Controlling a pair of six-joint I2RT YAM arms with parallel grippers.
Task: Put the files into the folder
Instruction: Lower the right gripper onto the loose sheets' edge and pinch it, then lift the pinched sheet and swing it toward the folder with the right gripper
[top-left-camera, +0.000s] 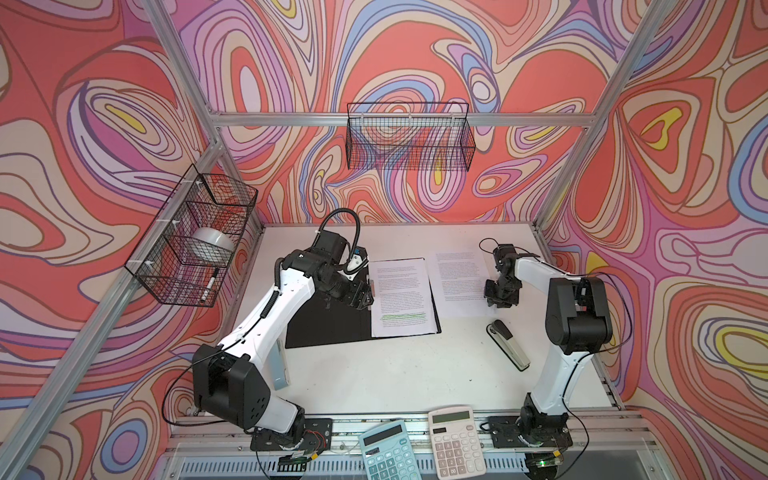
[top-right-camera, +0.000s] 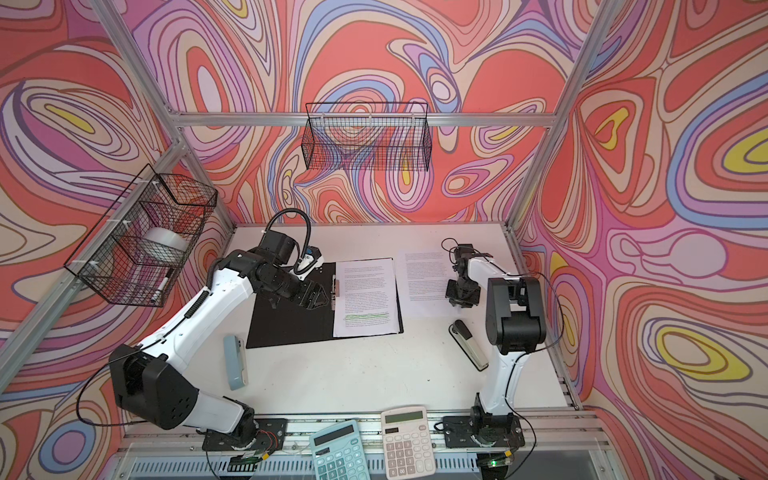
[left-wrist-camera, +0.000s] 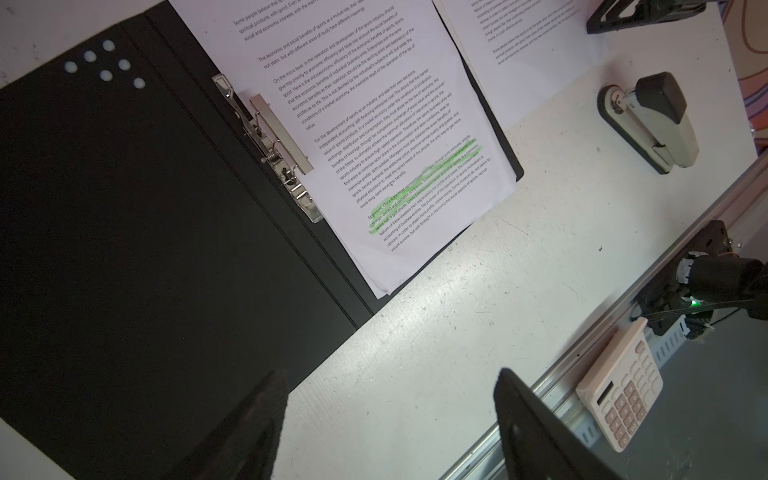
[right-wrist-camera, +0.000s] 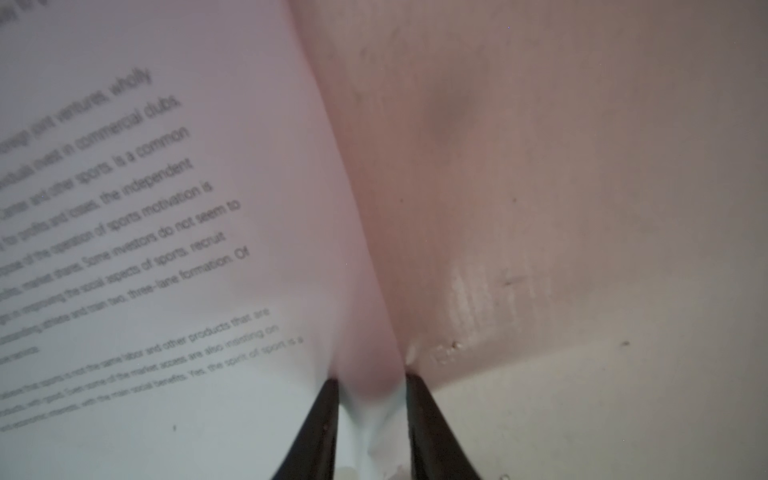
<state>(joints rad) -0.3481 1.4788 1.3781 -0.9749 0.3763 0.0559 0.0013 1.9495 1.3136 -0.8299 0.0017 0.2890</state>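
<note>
Left pincer (left-wrist-camera: 386, 428), jaws spread wide, hangs over the tabletop (left-wrist-camera: 478, 299); ahead, the folder (left-wrist-camera: 145, 228) lies unfolded, files (left-wrist-camera: 395, 124) beside its clip (left-wrist-camera: 274, 141).

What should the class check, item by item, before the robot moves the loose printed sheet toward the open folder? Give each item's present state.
1. Folder lies open, black inside up: ok.
2. Highlighted sheet already lies on its right half: ok.
3. Loose sheet: edge bunched up inside the right end effector: ok.
4. Grip firm enough to lift the sheet: cannot tell.
5. Left end effector open, holding nothing, over the folder near the spine clip: ok.
6. Stapler lies off the straight path from sheet to folder: ok.
</note>
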